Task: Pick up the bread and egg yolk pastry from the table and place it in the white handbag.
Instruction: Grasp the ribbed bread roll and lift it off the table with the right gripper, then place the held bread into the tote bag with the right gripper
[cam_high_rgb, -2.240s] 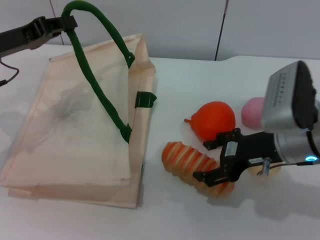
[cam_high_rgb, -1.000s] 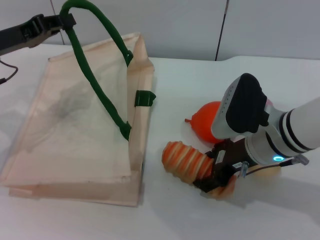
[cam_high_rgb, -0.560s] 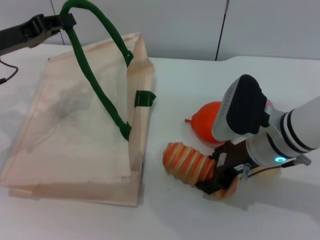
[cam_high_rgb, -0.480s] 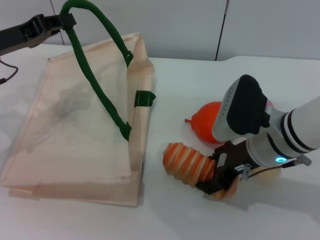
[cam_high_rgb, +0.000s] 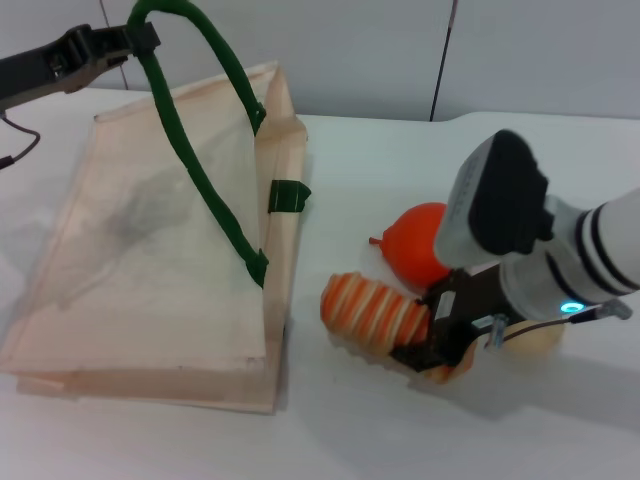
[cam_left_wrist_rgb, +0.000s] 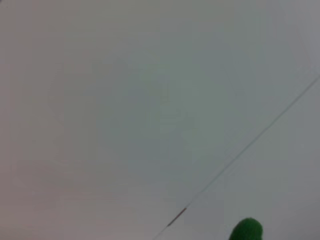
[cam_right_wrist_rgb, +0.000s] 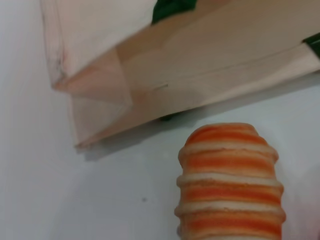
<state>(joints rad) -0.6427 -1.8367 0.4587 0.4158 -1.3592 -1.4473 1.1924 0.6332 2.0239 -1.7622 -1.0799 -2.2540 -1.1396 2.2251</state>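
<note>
The bread (cam_high_rgb: 368, 312), orange and cream striped, lies on the table; my right gripper is around its right end, still closing. In the right wrist view the bread (cam_right_wrist_rgb: 230, 187) points toward the white handbag (cam_right_wrist_rgb: 200, 60). The handbag (cam_high_rgb: 150, 240) lies flat at the left. My left gripper (cam_high_rgb: 105, 45) is shut on its green rope handle (cam_high_rgb: 200, 150) and holds it up. A green bit of that handle (cam_left_wrist_rgb: 246, 231) shows in the left wrist view. The egg yolk pastry (cam_high_rgb: 540, 338) peeks out behind my right gripper.
An orange pear-shaped fruit (cam_high_rgb: 420, 240) lies just behind the bread, partly covered by my right arm (cam_high_rgb: 520, 230). The bag's green tab (cam_high_rgb: 287, 196) faces the bread. White table (cam_high_rgb: 380, 160) lies between the bag and the fruit.
My right gripper has moved down and is closing around the bread. The left gripper keeps holding the handle up.
</note>
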